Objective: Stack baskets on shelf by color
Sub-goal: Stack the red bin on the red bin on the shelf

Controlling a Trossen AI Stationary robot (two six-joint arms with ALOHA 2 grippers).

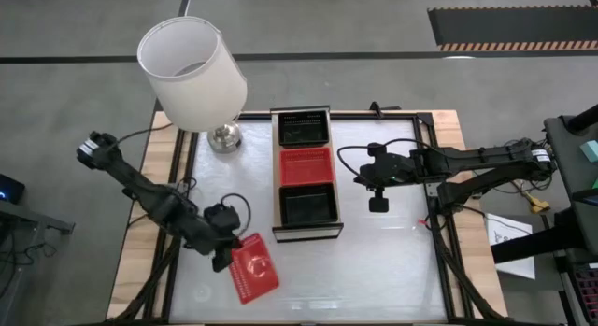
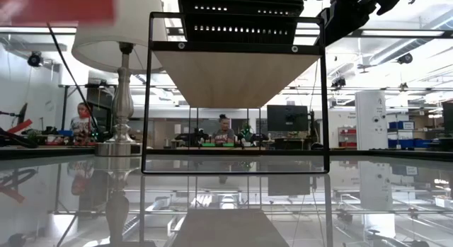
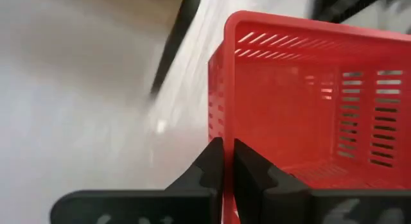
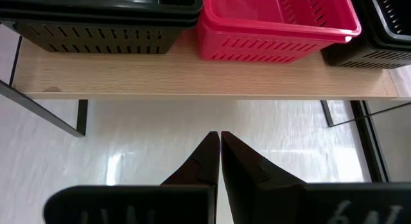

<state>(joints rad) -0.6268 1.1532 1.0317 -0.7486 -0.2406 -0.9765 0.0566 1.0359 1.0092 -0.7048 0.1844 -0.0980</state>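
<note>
The light-wood shelf [image 1: 306,230] stands mid-table and carries a black basket [image 1: 304,129] at its far end, a red basket [image 1: 306,166] in the middle and a black basket [image 1: 309,205] at its near end. My left gripper [image 1: 227,256], near the table's near-left part, is shut on another red basket [image 1: 253,271], which shows as a red blur [image 2: 56,6] high in the low view. My right gripper [image 1: 378,193] hovers right of the shelf, shut and empty. Its wrist view shows the shelf board [image 4: 192,76] with the red basket [image 4: 276,25] between black ones [image 4: 96,25]. My left gripper [image 3: 228,166] pinches one side wall [image 3: 217,115] of the red basket, with one finger inside the basket and one outside. The fingers come over the rim of that wall. The basket is lifted clear of the table and sits tilted in the hold.
A table lamp with a white shade [image 1: 192,74] and a metal base [image 1: 224,136] stands at the far left, close to the shelf's far end. Cables trail along both arms. White tabletop [image 1: 392,270] lies open right of and nearer than the shelf. People sit in the room beyond [image 2: 224,130].
</note>
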